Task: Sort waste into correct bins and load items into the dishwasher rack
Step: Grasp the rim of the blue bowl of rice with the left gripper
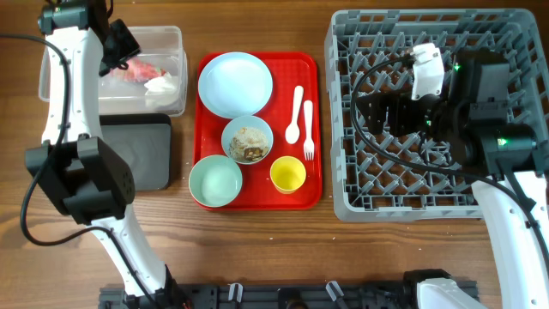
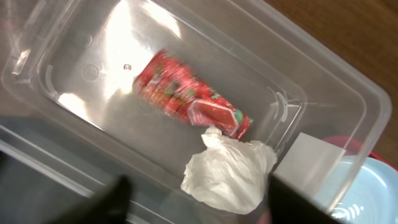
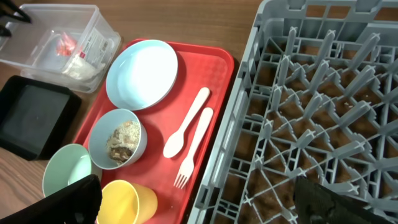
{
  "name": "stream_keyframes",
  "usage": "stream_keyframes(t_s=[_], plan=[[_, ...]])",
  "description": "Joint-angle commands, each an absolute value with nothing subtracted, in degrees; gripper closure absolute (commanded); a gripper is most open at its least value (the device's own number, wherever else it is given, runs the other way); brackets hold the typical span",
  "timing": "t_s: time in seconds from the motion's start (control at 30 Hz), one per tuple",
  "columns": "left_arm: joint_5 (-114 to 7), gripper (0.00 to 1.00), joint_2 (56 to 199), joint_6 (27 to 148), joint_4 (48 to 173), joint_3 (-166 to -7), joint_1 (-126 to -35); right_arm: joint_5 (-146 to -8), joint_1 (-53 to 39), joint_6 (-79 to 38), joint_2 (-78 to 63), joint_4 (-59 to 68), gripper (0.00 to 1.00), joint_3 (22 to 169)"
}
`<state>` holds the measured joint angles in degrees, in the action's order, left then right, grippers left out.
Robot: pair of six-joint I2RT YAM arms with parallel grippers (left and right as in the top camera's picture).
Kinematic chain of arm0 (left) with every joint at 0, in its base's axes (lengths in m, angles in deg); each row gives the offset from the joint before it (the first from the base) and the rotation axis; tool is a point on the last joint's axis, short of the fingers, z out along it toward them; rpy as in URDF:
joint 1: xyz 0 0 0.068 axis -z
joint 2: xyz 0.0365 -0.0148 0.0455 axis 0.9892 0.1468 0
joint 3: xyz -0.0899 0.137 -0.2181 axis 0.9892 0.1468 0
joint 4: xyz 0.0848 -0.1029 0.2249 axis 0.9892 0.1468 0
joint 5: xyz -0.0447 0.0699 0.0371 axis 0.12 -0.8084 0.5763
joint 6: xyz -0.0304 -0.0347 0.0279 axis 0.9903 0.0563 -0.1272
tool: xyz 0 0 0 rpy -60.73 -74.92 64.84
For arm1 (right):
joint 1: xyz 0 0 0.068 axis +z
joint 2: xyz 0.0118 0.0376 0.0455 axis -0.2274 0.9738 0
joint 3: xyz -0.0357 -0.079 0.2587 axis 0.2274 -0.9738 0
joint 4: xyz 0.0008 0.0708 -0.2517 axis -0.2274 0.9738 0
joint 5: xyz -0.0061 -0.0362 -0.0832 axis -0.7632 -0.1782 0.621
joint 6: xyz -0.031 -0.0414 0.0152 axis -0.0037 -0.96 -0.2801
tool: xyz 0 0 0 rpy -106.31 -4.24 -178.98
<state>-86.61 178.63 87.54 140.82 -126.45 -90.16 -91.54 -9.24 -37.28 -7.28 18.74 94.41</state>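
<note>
While the red snack wrapper point(image 2: 186, 93) and the crumpled tissue point(image 2: 227, 171) already lie touching each other in the clear tub point(image 2: 348, 99), the food scraps point(image 1: 249, 140) remain in a pale bowl point(image 1: 230, 129) on the red tray point(image 1: 292, 69), so the waste-sorting step appears part done and loading not yet begun. The left gripper point(image 2: 199, 193) hangs over the tub with its jaws spread and nothing between them. The right gripper point(image 3: 196, 186) hovers above the dishwasher rack point(image 1: 360, 184), likewise open and empty. The next move, by this reading, calls for a grip on the bowl's rim and a tilt over the black tray point(image 1: 146, 150), which lies just beside the tub and holds nothing visible. The plate point(image 1: 235, 83), empty bowl point(image 1: 215, 182), yellow cup point(image 1: 287, 174), spoon point(image 1: 294, 112) and fork point(image 1: 308, 129) then await transfer to the rack. The left wrist view alone shows the wrapper's print and its contact with the tissue, which the arm partly hides from overhead. The right wrist view shows the scraps as crumbly white and brown, and no dish among the pegs it covers. Only the overhead view shows both arms and the whole layout: bins at the left, tray in the middle, rack at the right.
</note>
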Motion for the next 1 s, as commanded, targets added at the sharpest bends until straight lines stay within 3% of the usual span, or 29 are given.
stream_keyframes(t_s=[0.0, 0.1, 0.27, 0.57, 0.8, 0.97], plan=[[-86.5, 0.11, 177.9, 84.4, 141.0, -126.4, -89.7, -91.3, -9.5, -37.2, -6.7, 18.3, 0.00, 95.6], [-81.9, 0.11, 174.8, 83.9, 142.8, -126.4, -89.7, -91.3, -9.5, -37.2, -6.7, 18.3, 0.00, 95.6], [-64.0, 0.17, 168.7, 77.0, 147.6, -126.4, -88.5, -91.3, -9.5, -37.2, -6.7, 18.3, 0.00, 95.6], [-65.6, 0.23, 168.1, 70.9, 162.8, -126.2, -74.5, -91.4, -9.5, -37.2, -6.7, 18.4, 0.01, 95.6], [-66.6, 0.24, 168.9, 75.4, 158.3, -121.1, -64.6, -91.4, -9.5, -36.7, -6.7, 18.3, 0.00, 95.6], [-69.9, 0.28, 168.9, 86.6, 143.6, -110.3, -57.5, -91.4, -9.5, -35.7, -6.7, 17.8, 0.00, 95.6]])
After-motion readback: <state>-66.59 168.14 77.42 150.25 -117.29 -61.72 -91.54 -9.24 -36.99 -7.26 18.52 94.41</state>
